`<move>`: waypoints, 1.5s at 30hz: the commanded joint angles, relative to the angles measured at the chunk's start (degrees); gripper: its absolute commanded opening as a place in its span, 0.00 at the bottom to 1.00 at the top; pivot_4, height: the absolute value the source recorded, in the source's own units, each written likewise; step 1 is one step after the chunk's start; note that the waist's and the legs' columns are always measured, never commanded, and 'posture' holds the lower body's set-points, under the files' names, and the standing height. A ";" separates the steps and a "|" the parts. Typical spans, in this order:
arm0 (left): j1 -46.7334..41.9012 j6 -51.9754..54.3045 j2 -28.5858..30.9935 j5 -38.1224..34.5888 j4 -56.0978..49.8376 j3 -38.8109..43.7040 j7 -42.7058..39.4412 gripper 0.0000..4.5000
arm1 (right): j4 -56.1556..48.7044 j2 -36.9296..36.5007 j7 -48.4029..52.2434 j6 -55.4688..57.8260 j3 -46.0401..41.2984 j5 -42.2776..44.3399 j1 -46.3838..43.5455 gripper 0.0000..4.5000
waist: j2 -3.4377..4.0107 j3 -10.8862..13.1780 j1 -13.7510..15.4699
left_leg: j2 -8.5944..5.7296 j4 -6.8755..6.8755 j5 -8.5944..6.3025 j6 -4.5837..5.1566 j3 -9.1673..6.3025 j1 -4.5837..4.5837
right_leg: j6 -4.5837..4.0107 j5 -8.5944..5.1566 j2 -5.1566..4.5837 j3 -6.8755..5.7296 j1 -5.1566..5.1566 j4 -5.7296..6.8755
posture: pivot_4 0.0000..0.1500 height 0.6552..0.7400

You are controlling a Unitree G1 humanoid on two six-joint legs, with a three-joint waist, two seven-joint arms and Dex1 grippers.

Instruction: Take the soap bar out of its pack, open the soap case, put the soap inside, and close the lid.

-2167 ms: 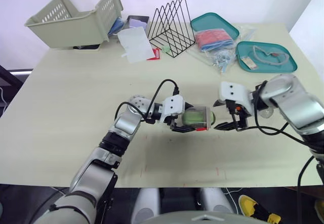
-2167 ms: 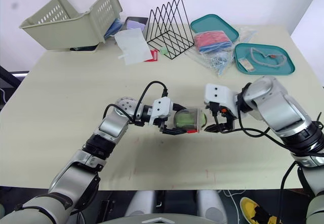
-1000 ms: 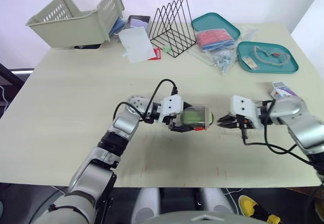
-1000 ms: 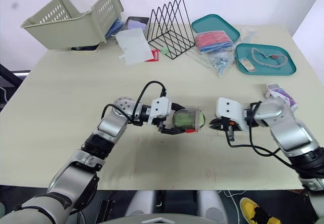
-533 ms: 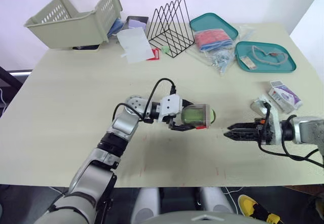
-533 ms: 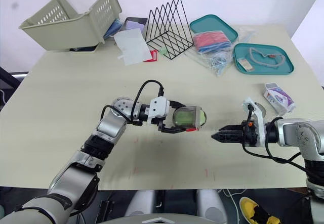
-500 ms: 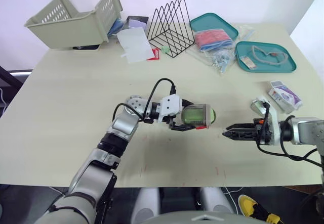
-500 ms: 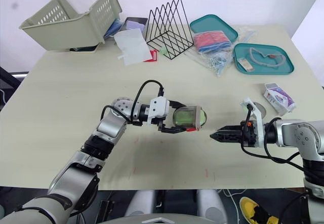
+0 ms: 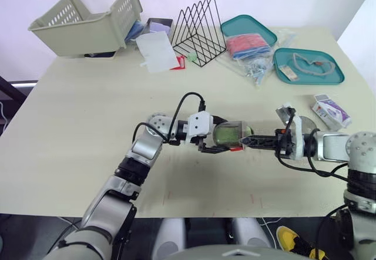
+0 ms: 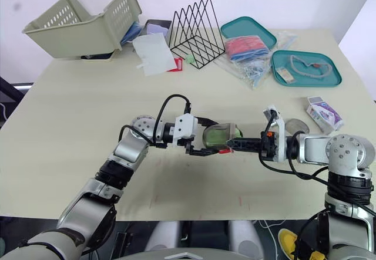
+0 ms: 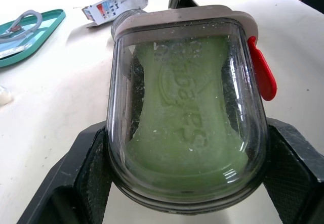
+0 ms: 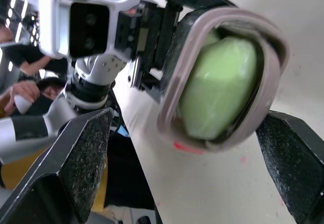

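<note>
Soap bar (image 11: 190, 113) lies inside the clear soap case (image 9: 232, 134), near the table's (image 9: 76, 131) centre; your left gripper (image 9: 223, 144) clamps the case by its sides; your right gripper (image 9: 248, 140), fingers spread wide, points at the case's mouth from 3 o'clock; the pack (image 9: 332, 108) lies farther toward 3 o'clock.

the left gripper's (image 11: 187, 135) black fingers (image 11: 76, 181) clamp a clear soap case (image 11: 117, 102) holding the green soap bar (image 11: 188, 118). in the left wrist view, from the case, red latch (image 11: 263, 73) at two o'clock, soap pack (image 11: 117, 0) at eleven, teal tray (image 11: 25, 29) at ten.
</note>
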 commanded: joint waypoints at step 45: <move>-3.83 2.02 1.30 -5.48 0.94 3.11 -3.59 1.00 | 3.13 -4.82 -12.61 -0.32 3.25 14.83 -1.56 0.46 | 0.00 0.00 -0.09 | 0.01 -0.04 0.00 0.01 0.01 -0.03 | 0.01 -0.01 0.00 0.00 -0.02 -0.06 | 1.00 1.00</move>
